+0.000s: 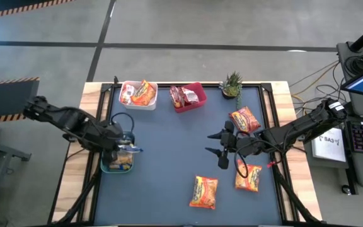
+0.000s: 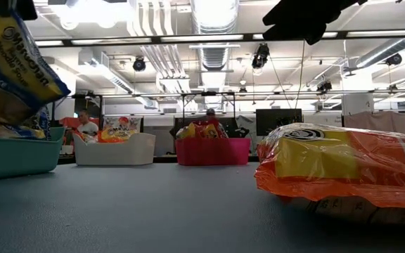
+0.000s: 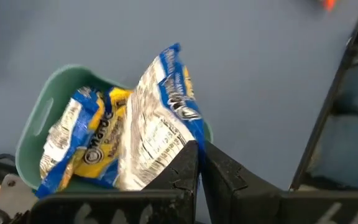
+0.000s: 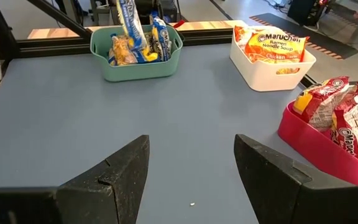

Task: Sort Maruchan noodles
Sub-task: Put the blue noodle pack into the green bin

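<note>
Left end effector [image 3: 199,163] pinches yellow-blue packet [image 3: 163,118] above green bin [image 3: 36,134].

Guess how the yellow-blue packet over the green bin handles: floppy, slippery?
Likely floppy: the yellow-blue packet hangs creased from the left hand, pinched at one edge. Probably light, since that edge pinch carries it. The glossy film may slip; it should drop flat into the green bin.

In the low view, the frame's right edge cuts off the orange packet [image 2: 343,169], and the top-left corner crops my yellow-blue packet [image 2: 13,70]. People [image 2: 86,126] far behind blur beyond telling.
</note>
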Tool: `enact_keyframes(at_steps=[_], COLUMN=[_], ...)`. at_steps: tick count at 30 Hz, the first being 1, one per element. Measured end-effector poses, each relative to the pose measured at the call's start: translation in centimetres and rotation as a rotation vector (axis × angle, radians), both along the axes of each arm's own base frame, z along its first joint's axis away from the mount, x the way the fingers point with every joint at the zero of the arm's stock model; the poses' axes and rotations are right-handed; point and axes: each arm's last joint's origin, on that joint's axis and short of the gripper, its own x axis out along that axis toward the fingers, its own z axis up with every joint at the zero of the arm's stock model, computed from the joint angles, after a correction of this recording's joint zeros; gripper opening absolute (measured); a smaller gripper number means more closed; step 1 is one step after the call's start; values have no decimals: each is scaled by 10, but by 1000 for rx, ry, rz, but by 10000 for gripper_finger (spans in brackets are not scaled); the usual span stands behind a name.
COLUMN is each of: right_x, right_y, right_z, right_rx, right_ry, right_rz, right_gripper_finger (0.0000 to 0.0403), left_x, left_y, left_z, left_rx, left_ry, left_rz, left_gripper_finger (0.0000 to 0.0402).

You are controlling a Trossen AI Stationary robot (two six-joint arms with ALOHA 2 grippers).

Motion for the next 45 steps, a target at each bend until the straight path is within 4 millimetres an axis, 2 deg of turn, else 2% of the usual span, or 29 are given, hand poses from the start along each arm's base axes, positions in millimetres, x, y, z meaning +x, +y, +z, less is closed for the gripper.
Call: enact_keyframes(at_steps=[6,10,16,22,28,35,45], right_x=[0,0,-2,-2,-4,-5,-5], right_y=[0,0,-1,-1,-2,-2,-2], right_z=[0,-1,-7,-10,-16,-19,-19], right_rx=[-1,-2,-4,60,69,75,75], right_ry=[1,3,17,12,26,31,32], right_rz=[1,0,-1,-29,-37,-40,-40], right_gripper_finger=[224,224,224,224,224,224,224], left_x=[-3,-5,11,46,85,115,135], left_y=[3,4,-4,-24,-48,-70,-80], left_z=[16,10,-21,-48,-73,-124,-179], left_rx=[-32,-26,16,-28,13,104,177], left_ry=[-82,-35,37,-79,-142,5,181], left_rz=[78,136,106,-60,-199,-307,-365], left_gripper_finger=[0,0,0,0,0,0,0])
